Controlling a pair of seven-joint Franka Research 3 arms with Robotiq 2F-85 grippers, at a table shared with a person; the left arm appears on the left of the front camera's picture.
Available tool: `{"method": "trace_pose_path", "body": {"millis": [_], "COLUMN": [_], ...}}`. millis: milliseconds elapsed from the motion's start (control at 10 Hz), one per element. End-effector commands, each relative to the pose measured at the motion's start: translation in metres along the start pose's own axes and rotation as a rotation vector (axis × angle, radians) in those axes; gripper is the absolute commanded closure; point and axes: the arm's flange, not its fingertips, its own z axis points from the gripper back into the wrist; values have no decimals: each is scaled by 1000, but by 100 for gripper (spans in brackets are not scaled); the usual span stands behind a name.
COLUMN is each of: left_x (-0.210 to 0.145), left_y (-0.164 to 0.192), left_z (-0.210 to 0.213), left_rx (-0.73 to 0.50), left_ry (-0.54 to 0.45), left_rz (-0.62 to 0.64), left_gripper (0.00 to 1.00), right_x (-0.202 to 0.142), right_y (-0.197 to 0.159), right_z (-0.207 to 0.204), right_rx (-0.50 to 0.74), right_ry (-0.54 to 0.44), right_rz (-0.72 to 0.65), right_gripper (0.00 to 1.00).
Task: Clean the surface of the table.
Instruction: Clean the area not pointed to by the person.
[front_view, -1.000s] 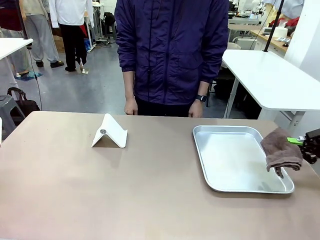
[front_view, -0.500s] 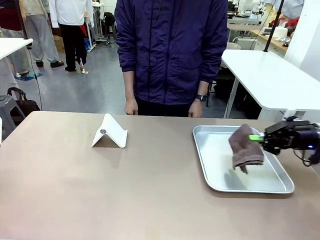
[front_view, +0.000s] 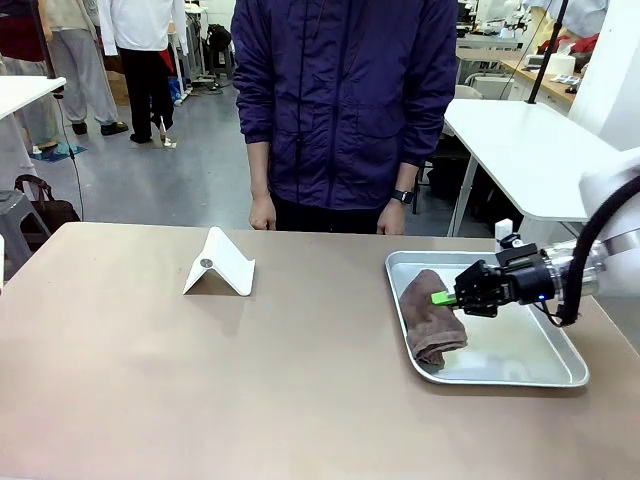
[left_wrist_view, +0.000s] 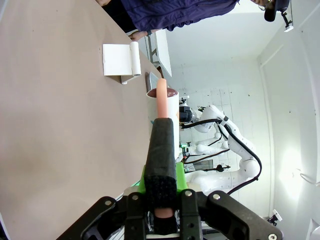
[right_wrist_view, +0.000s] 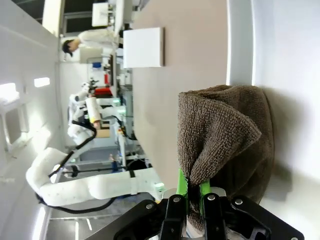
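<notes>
TABLE-CLEANING RIG, FRONT CAM: You're looking across the table (front_view: 250, 380). Its brownish-taupe top takes up the near half of the view, with the long axis running 9 to 3 o'clock and the short axis pointing from you toward the person (front_view: 345, 100) standing at the 12 o'clock edge. The table's 9, 3 and 6 o'clock ends are cut off by the frame.

Your right gripper (front_view: 447, 298) reaches in from 3 o'clock w/ its green pads pinched tight on a fold of a brown towel (front_view: 430, 330). The rest of the towel hangs down onto the 9 o'clock end of a silver tray (front_view: 500, 381), which sits on the table's 3 o'clock part. You can't tell whether the towel's lower edge laps over the tray rim.

Your left gripper (left_wrist_view: 162, 182), per the left wrist cam, is clamped closed on a black foam handle (left_wrist_view: 162, 145) w/ a salmon-pink shaft beyond it. The tool's far end blends into a white cylinder and is hard to make out.

A white folded stand (front_view: 220, 265) sits on the tabletop toward 11 o'clock, well apart from the tray. The person's hands, one w/ a watch (front_view: 391, 218) and the other bare (front_view: 262, 212), hang just behind the far edge, and the head is cut off at the top of frame
</notes>
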Motion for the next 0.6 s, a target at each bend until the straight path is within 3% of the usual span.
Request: {"method": "trace_pose_path", "body": {"millis": [0, 500], "left_x": [-3, -3], "left_y": [-3, -3], "left_z": [0, 0], "left_rx": [-3, -3], "left_ry": [8, 8], "left_rz": [-2, -2], "left_gripper": [78, 78], "right_x": [7, 13], "right_y": [-4, -20], "right_z": [-23, -40], "right_rx": [-89, -236], "right_ry": [-2, -20], "right_rz": [68, 21], "right_gripper": [90, 90]}}
